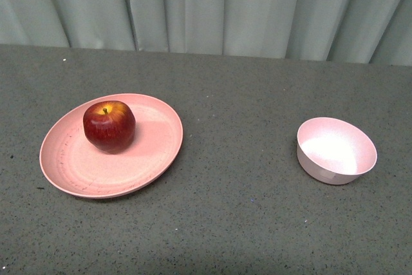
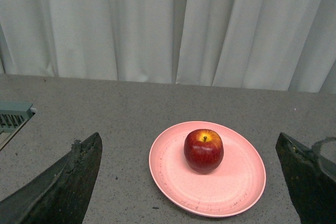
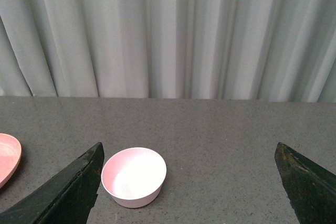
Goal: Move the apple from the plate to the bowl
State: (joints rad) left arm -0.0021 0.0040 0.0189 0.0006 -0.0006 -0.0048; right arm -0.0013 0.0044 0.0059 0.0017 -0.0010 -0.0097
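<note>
Apple (image 1: 109, 125) comes last in size, so start wide: a grey tabletop (image 1: 244, 223) carries the broad plate (image 1: 154, 140) on the robot's left and the small deep bowl (image 1: 313, 162) well apart on its right, nothing in it. On the plate, toward its far side, rests the apple. Both the left fingers (image 2: 63, 187) and the right fingers (image 3: 63, 192) stand spread wide, holding nothing. Likely trouble: glossy round skin slipping from an off-centre pinch and rolling off the shallow rim, or a careless drop tipping the bowl, about half again as wide as the apple. The apple's stem points straight up; near-round, its axis is vertical.
</note>
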